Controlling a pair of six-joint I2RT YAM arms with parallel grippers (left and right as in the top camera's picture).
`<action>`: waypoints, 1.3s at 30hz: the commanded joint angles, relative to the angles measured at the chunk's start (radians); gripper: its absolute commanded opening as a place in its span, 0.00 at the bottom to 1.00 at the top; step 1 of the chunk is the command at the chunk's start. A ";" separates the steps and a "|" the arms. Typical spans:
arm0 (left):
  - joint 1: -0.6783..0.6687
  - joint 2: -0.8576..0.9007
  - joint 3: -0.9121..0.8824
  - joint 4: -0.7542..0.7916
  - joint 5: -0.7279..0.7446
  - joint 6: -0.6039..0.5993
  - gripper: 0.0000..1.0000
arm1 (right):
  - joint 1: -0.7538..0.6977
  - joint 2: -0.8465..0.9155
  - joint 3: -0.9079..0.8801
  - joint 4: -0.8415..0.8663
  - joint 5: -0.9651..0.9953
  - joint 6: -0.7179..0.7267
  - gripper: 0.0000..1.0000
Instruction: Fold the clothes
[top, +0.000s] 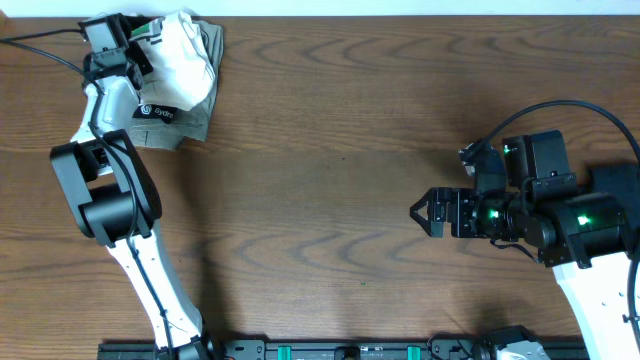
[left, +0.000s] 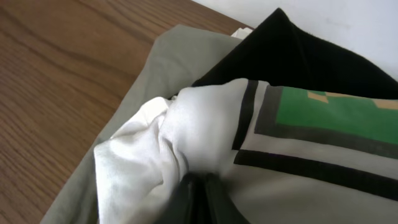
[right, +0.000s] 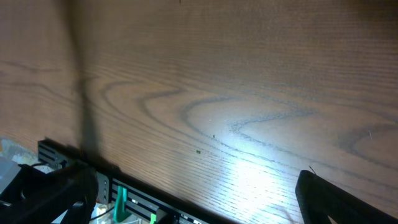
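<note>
Wood table (top: 330, 150): L claw (left: 200, 185) pinched shut on white T-shirt (left: 186, 124), far-left corner; R claw (top: 418, 212) wide open.

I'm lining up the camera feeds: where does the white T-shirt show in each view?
Overhead: white T-shirt bunched at top left, on the khaki garment.
Left wrist: white T-shirt from centre-left to right edge, pinched by the left tool.
Right wrist: not in it.
Shared landmark: the wooden table, in all three.
</note>
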 joint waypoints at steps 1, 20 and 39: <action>0.016 -0.003 -0.005 -0.019 -0.013 0.002 0.11 | -0.007 -0.003 0.008 0.000 0.003 -0.016 0.99; -0.041 -0.717 -0.005 -0.406 0.375 -0.002 0.98 | -0.007 -0.011 0.116 -0.018 0.004 -0.051 0.99; -0.278 -1.328 -0.026 -1.007 0.763 0.138 0.98 | -0.007 -0.272 0.148 -0.039 0.200 -0.045 0.99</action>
